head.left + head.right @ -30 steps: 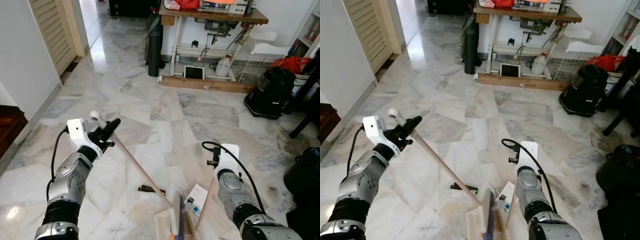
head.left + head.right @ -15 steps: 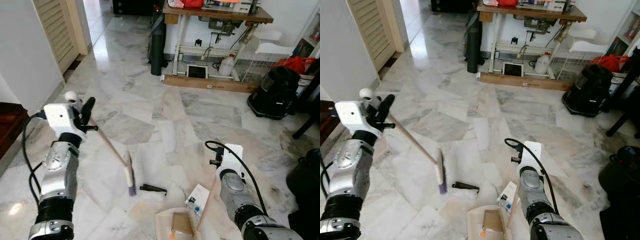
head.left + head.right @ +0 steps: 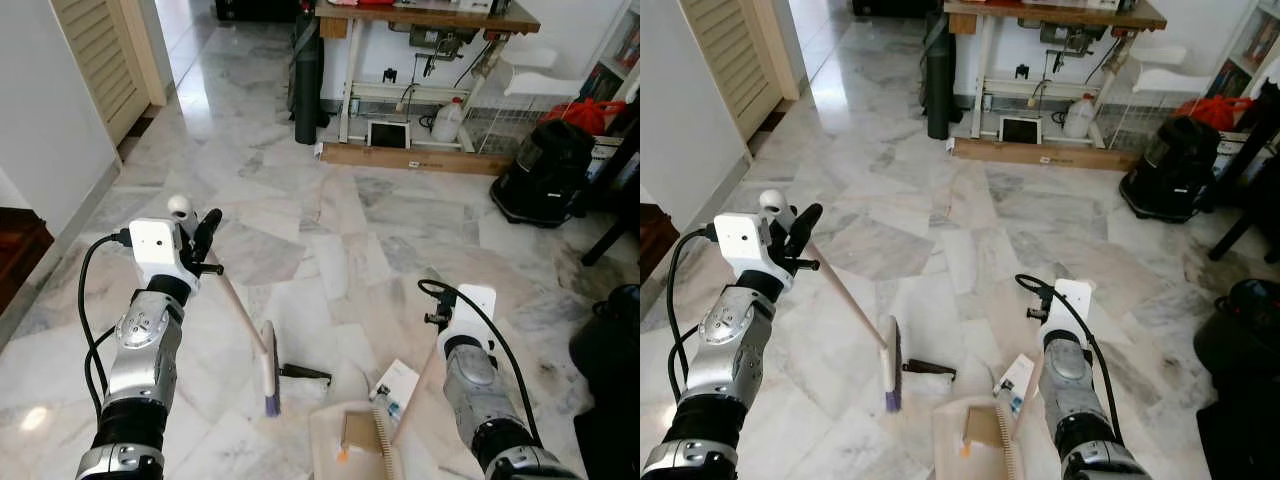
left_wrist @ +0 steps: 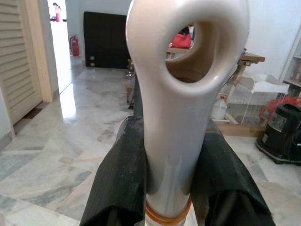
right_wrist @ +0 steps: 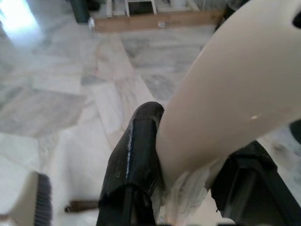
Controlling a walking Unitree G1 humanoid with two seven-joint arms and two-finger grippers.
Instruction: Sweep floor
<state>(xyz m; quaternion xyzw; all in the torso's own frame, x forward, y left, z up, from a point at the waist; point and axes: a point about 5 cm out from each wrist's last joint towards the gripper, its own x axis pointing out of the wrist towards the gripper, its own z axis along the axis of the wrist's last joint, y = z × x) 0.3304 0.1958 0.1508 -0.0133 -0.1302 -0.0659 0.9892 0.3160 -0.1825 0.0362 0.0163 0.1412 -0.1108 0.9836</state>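
Left wrist view: fingers (image 4: 120, 183) clamp broom handle (image 4: 181, 94); no writing legible.

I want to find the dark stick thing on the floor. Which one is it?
Look at the marble floor in front of the robot, between the broom and the cream dustpan. The small dark stick lies flat there, the only thin black-brown thing beside the purple-tipped bristles.

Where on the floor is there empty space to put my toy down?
Bare marble lies between the louvred door and the wooden table, and ahead of the broom. It is crowded near the dustpan, black stick and vacuum cleaner.
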